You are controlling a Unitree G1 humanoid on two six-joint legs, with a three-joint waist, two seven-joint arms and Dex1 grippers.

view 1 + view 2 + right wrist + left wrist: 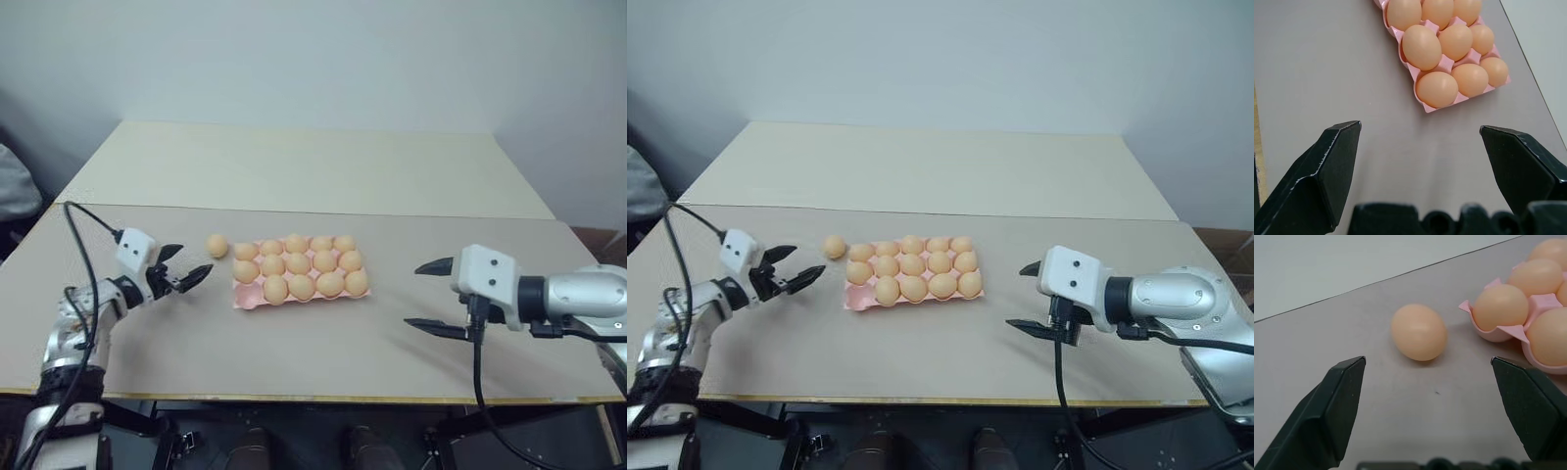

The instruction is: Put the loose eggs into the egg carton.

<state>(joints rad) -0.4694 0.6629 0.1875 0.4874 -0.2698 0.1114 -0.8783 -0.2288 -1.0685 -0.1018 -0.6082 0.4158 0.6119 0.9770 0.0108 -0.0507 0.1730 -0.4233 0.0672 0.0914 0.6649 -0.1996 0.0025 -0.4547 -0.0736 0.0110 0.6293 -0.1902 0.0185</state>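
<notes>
one loose egg point(217, 246) left on the worktop point(294, 338), just beside the far left corner of the pink egg carton point(252, 299), which looks nearly full, with an empty cup likely at the near left corner. left tool point(185, 269) wide open and empty, near the egg and aimed at it; right tool point(432, 296) also wide open and empty, well apart to the carton's right. best to centre the egg between the fingers, close gently across its narrow girth, lift clear of the carton rim, then lower straight into the free cup.
</notes>
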